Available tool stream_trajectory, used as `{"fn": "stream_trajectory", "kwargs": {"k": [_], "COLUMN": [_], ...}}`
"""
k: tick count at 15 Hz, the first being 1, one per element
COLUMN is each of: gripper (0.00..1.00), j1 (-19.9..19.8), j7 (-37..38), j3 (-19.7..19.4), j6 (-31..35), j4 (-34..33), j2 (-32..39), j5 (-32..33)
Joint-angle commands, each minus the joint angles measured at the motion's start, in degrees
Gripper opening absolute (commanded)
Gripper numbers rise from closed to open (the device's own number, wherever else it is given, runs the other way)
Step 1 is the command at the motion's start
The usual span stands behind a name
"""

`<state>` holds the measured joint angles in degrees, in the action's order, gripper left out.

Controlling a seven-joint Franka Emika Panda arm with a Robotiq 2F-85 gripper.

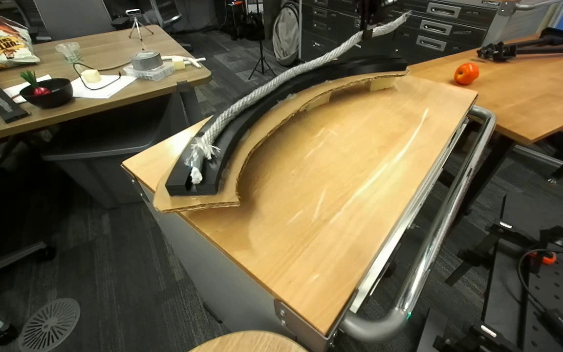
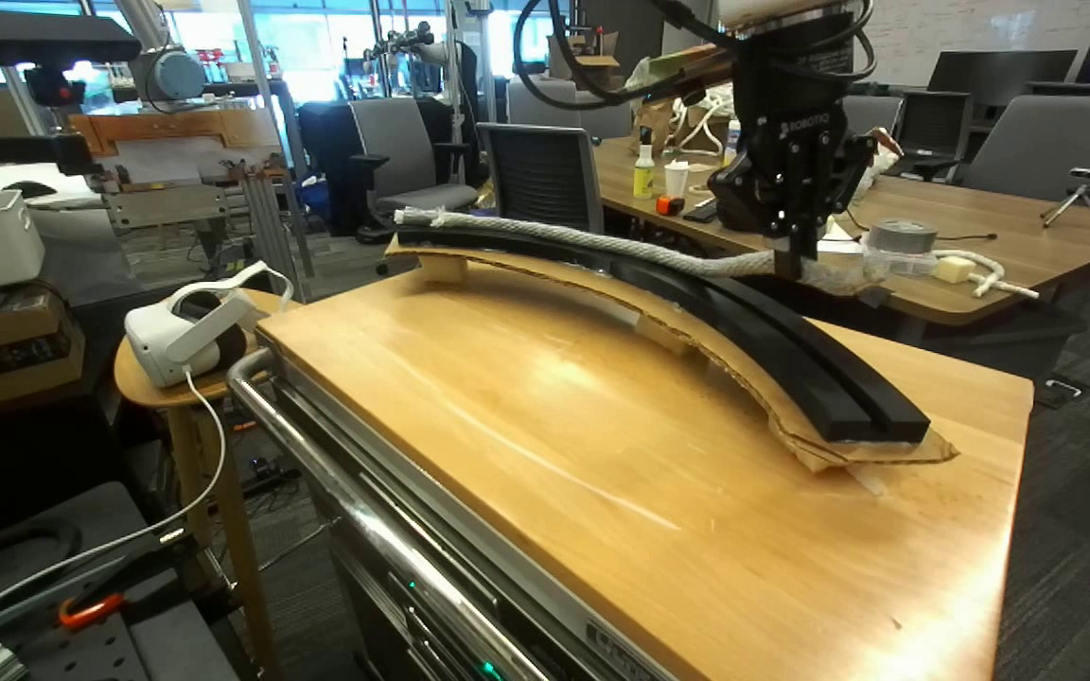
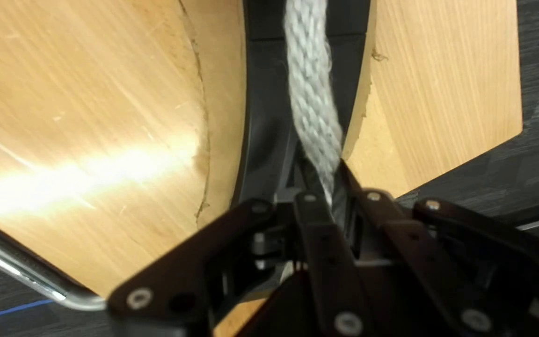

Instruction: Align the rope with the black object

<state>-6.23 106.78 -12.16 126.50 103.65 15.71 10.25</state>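
Observation:
The pale braided rope (image 1: 281, 78) runs along the curved black object (image 1: 257, 128), a strip with a groove along its top. In an exterior view, the rope's frayed end (image 1: 203, 149) lies on the near end of the strip. From there the rope rises to my gripper (image 1: 367, 33), which is shut on it and holds it above the strip's far end. A short rope end sticks out beyond the fingers. In an exterior view, the gripper (image 2: 796, 260) and rope (image 2: 583, 238) are above the grooved strip (image 2: 791, 364). The wrist view shows the rope (image 3: 310, 70) between the fingers (image 3: 324, 175).
The strip sits on a curved cardboard base (image 1: 262, 142) on a wooden cart top (image 1: 340, 161) with a metal handle (image 1: 438, 230). A table (image 1: 164, 44) with a bowl and tape stands behind. Another table (image 1: 545, 83) holds an orange-red fruit (image 1: 466, 73).

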Motion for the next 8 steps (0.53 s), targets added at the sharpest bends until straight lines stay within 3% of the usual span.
{"fn": "stream_trajectory", "kwargs": {"k": [1,8], "gripper": [0.03,0.03], "j1": [1.02,2.05], "j7": [0.43,1.28], "j3": [-0.05,-0.21], "j6": [-2.94,-0.16], "j4": [-1.81,-0.50], "j2": [0.86,1.40], "j5": [0.77,1.66]}}
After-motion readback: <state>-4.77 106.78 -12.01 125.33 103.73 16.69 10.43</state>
